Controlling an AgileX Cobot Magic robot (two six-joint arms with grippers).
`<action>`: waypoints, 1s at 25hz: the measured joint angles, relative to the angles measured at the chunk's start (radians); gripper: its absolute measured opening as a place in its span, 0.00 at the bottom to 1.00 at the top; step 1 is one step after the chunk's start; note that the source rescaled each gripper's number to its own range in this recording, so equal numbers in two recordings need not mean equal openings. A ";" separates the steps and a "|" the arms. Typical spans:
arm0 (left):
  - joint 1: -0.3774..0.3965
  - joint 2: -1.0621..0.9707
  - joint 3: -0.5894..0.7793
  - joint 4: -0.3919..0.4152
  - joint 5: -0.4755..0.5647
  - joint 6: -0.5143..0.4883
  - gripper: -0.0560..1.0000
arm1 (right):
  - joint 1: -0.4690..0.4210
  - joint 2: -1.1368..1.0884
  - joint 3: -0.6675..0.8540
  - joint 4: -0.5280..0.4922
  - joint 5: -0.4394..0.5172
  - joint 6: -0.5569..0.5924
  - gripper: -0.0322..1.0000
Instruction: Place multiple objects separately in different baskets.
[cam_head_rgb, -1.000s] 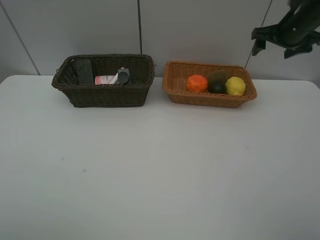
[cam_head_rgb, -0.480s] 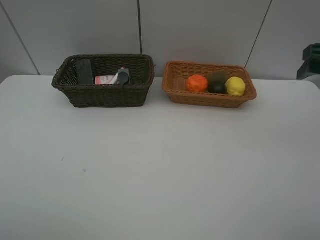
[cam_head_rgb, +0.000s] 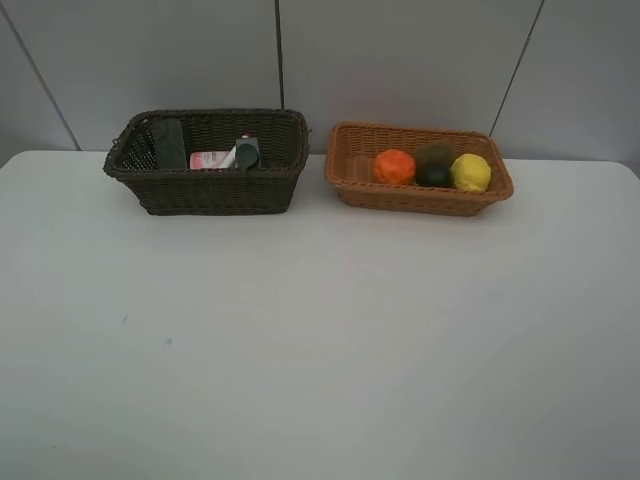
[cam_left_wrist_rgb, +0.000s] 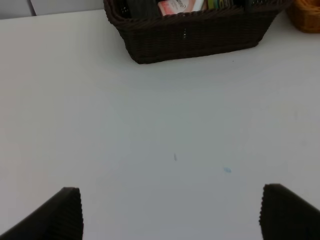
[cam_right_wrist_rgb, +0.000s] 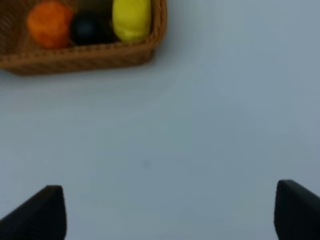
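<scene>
Dark brown basket (cam_head_rgb: 205, 160) upper left of high view, on white table (cam_head_rgb: 320, 340); holds black eraser (cam_head_rgb: 168, 143), pink bottle (cam_head_rgb: 212, 159), dark green bottle (cam_head_rgb: 247, 152). Tan basket (cam_head_rgb: 417, 168) upper right, just beside it, apart: orange (cam_head_rgb: 394, 166), mangosteen (cam_head_rgb: 434, 174), kiwi (cam_head_rgb: 434, 153) behind, lemon (cam_head_rgb: 470, 172).

L gripper (cam_left_wrist_rgb: 172, 212): fingers spread wide, nothing btwn. R gripper (cam_right_wrist_rgb: 172, 212): same, wide apart, empty. Both above bare table.

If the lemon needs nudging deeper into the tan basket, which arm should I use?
Right, probably. Its wrist view shows the lemon in the tan basket just ahead of the open right gripper. The left gripper faces the dark basket.
</scene>
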 joint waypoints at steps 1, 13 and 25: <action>0.000 0.000 0.000 0.000 0.000 0.000 0.93 | 0.000 -0.060 0.002 0.011 0.000 0.000 0.95; 0.000 0.000 0.000 0.000 0.000 0.000 0.93 | 0.000 -0.344 -0.025 0.037 0.082 -0.039 0.95; 0.000 0.000 0.000 0.000 0.000 0.000 0.93 | 0.000 -0.350 -0.025 0.011 0.252 -0.120 0.95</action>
